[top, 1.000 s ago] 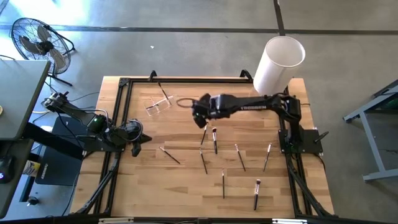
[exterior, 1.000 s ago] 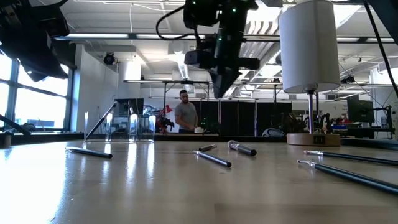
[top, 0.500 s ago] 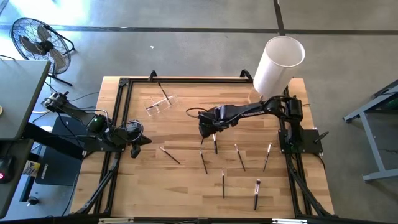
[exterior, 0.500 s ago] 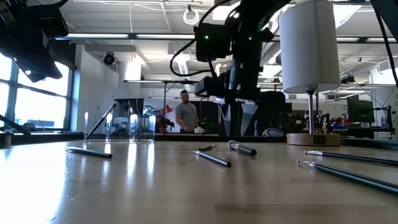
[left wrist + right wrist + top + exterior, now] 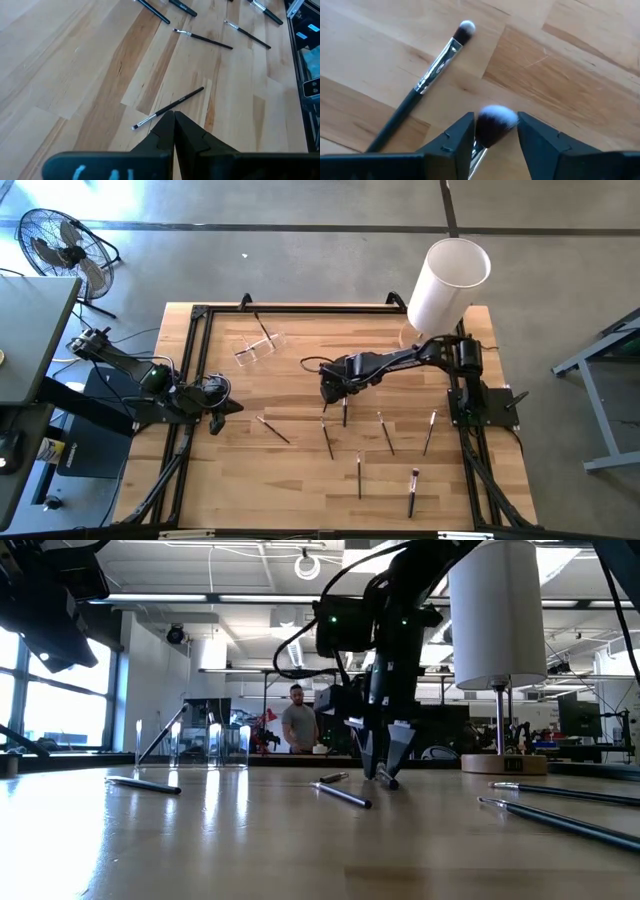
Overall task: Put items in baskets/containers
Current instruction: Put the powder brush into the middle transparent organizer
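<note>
Fingers of the right pincer [image 5: 492,137] stand parted, low over the middle of the wooden surface [image 5: 290,475], with the fluffy dark, white-tipped head of a makeup brush [image 5: 492,124] between them; they straddle it, and contact cannot be told. A second brush [image 5: 432,72] lies just beside it. The left pincer [image 5: 174,131] is clenched and empty at the surface's left edge, near another brush [image 5: 167,107]. From above, eight brushes can be counted lying loose on the surface, and one more leans in the clear plastic holder [image 5: 258,346] towards the far left. One tall white cylinder [image 5: 447,283] stands at the far right corner.
</note>
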You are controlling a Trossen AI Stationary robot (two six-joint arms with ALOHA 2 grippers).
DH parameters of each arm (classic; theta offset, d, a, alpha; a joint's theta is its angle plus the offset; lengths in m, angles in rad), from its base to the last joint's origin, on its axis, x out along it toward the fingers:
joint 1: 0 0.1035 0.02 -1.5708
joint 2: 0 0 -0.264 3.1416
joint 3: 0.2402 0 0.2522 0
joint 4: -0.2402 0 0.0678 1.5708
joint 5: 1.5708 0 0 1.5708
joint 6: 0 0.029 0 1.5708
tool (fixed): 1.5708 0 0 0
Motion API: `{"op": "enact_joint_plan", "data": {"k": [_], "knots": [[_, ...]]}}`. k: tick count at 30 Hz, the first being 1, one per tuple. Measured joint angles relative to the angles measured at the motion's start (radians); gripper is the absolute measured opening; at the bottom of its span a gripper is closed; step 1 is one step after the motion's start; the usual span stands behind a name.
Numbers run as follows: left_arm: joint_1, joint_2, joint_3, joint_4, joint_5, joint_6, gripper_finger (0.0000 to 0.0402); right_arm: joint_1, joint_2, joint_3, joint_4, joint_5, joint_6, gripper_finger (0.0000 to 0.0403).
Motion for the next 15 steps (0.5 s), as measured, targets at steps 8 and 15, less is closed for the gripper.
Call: {"op": "enact_joint_plan", "data": {"k": [8,15], "knots": [[0.000,0.000,0.000,0.000,0.000,0.000,0.0000,0.001,0.010,0.001,0.020,0.024,-0.074,0.0036],[0.000,0.000,0.000,0.000,-0.002,0.000,0.0000,-0.001,-0.011,0.023,0.054,-0.020,-0.267,0.0015]]}}
